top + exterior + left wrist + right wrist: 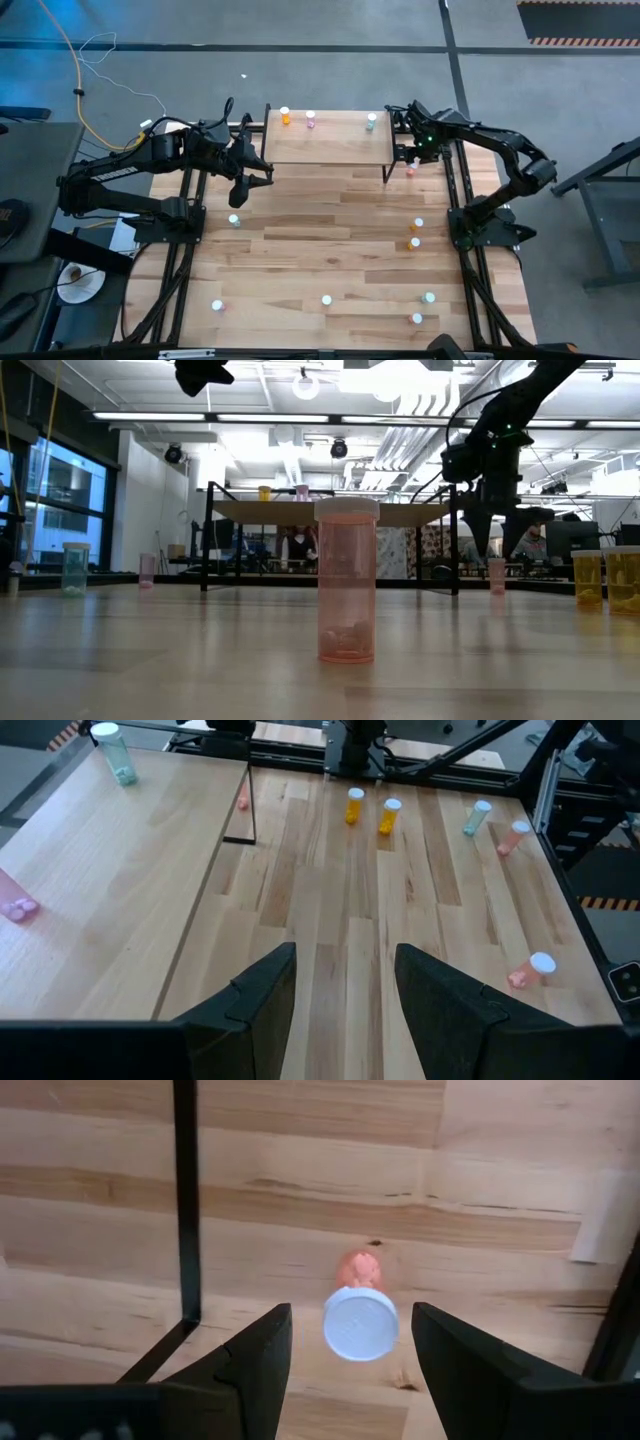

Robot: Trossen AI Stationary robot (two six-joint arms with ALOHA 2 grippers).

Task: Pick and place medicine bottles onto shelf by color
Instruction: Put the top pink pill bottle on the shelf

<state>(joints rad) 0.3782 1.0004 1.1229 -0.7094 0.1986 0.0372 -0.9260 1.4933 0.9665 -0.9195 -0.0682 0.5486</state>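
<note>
A pink medicine bottle (360, 1323) with a white cap stands upright on the table beside the shelf's near right leg (185, 1200). My right gripper (350, 1318) points down over it, open, with one finger on either side of the cap and not touching it. The shelf (328, 140) carries an orange bottle (285, 116), a pink bottle (311, 120) and a teal bottle (371, 122). My left gripper (240, 190) hangs open above the table near the shelf's left end, with nothing between its fingers (265, 990).
Loose bottles stand on the table: two orange ones (415, 233) at the right, a teal one (234, 220) at the left, and several pink and teal ones along the near edge (326, 299). The shelf's thin black legs (386, 172) stand close to my right gripper.
</note>
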